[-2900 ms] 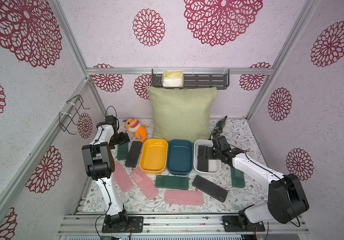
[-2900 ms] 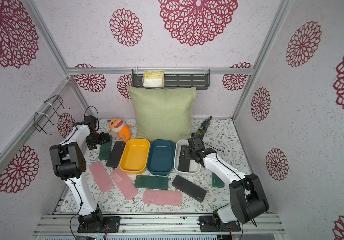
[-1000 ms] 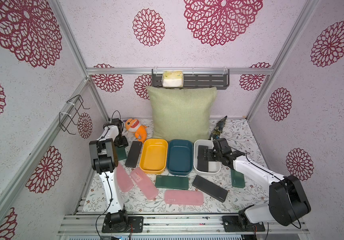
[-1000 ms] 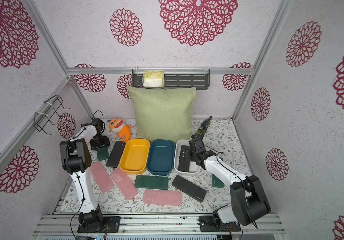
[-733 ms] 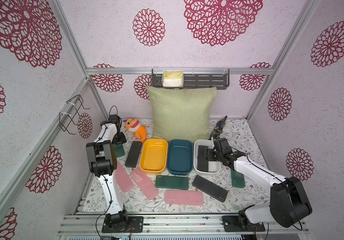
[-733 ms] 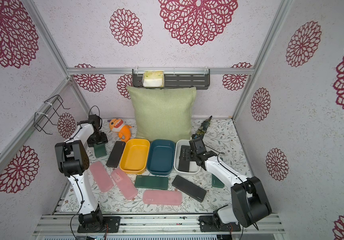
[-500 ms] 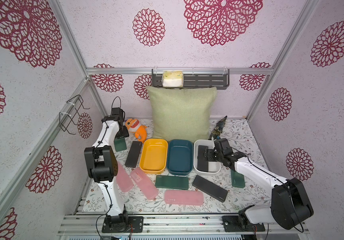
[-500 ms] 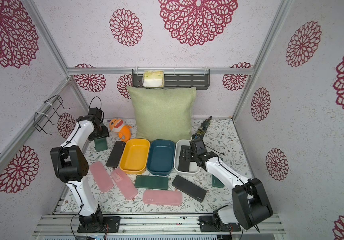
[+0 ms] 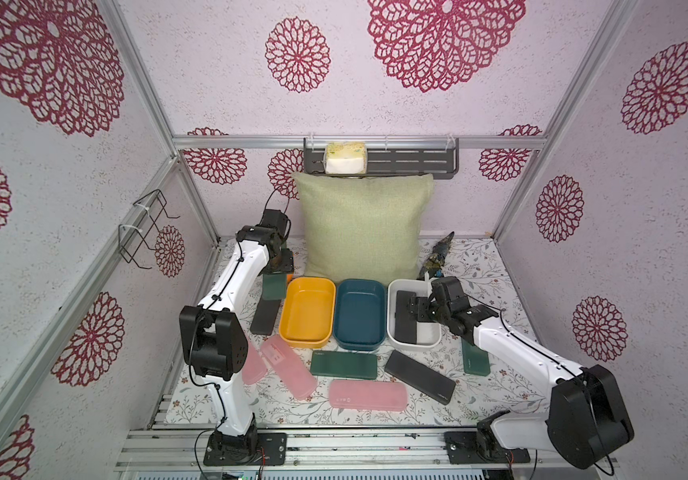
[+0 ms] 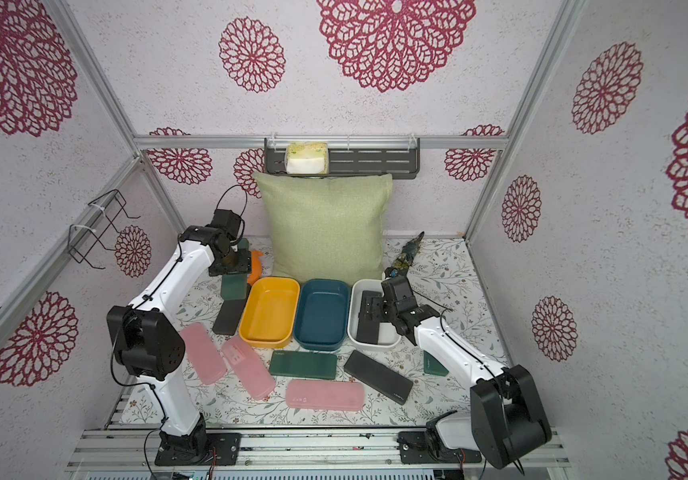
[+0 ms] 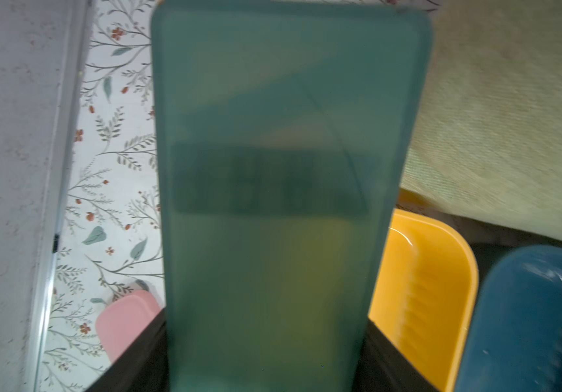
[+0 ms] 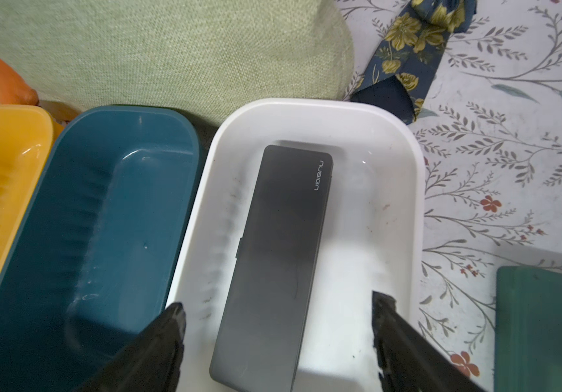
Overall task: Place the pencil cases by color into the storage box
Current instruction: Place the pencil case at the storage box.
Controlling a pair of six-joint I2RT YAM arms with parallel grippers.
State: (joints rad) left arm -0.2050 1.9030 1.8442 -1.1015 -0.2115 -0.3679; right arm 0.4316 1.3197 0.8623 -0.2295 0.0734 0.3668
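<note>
While the green pillow point(image 9: 363, 232) stands just behind the left gripper point(image 9: 278, 269), any swing toward the tubs should stay forward of the fabric. Of the three tubs, the yellow tub point(image 9: 306, 311) lies just beside that gripper, the teal tub point(image 9: 358, 316) is one place beyond it, and the white tub point(image 12: 306, 105) is directly beneath the right gripper point(image 12: 277, 312). I judge the teal one the likely home for green, so the carry must clear both yellow rims before lowering. The dark green pencil case point(image 11: 289, 203) hangs lengthwise from the left gripper, pinched near its middle across its width and raised off the mat. It should be levelled over the teal floor and released low so it lands flat. A black pencil case point(image 12: 283, 237) already lies in the white tub, untouched between the right gripper's widely spread fingers point(image 12: 170, 325), which should lift straight out.
</note>
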